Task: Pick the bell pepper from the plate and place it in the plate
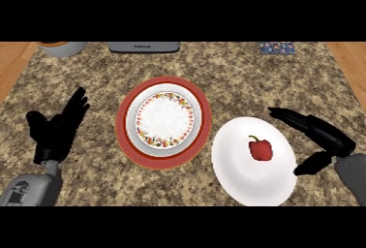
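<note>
While you look steeply down from the head view, a speckled brown granite tabletop (93, 72) fills your sight. Near the right side lies a plain white plate (239, 179), and the red bell pepper (261, 148) with its green stem rests on it, a little right of the plate's middle. Just left of that plate, at the centre of the scene, sits a second plate with a red rim (163, 85) and a flowered white inner ring; the two plates lie close, almost touching at their edges. Your right hand (318, 133) shows just beside the right edge of the white plate, its fingers (289, 116) stretched out straight and apart toward the far left above the plate's rim, the thumb (311, 164) spread away below them; it holds nothing and does not touch the pepper. Your left hand (57, 128) rests at the left side of the tabletop, well apart from both plates, fingers straight and pointing up toward the far side, holding nothing. Along the far edge you can make out a grey bowl with an orange rim (61, 47) at the left, a grey appliance (143, 47) in the middle, and a small dark patterned item (277, 48) at the right.
</note>
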You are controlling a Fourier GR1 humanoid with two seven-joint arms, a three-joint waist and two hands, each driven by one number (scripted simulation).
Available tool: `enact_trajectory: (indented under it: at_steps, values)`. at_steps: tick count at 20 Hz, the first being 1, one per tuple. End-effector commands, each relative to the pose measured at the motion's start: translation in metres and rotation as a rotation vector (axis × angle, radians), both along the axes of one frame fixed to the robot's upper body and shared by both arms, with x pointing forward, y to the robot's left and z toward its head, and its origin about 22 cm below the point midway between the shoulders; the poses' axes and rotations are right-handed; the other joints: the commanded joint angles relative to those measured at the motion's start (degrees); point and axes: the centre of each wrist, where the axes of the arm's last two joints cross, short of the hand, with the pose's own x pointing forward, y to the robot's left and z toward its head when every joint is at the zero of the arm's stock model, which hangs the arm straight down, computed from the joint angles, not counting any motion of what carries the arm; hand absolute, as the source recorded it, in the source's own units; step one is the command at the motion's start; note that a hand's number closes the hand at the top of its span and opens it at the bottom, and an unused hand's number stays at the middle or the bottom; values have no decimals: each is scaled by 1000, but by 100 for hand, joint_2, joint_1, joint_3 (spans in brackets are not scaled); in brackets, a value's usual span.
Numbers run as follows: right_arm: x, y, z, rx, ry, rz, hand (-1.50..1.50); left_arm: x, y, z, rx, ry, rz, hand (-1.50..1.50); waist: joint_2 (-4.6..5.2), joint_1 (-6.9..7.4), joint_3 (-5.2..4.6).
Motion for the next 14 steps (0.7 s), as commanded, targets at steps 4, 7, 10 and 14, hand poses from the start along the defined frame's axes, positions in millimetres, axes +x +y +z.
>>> enact_trajectory:
  at_steps: [4,7,10,14]
  values:
    - [9,15,7,-151,16,-4,-150,9,-6,-6,3,-1,-9,0,5,-7,0]
    - [1,38,-15,-180,38,22,-150,-9,4,1,-6,12,6,0,0,34,2]
    - [5,43,-6,-193,52,22,-150,-14,-9,-2,-13,8,3,0,-3,15,1]
    - [14,43,-31,-205,51,12,-150,0,3,8,1,-7,-1,0,10,33,3]
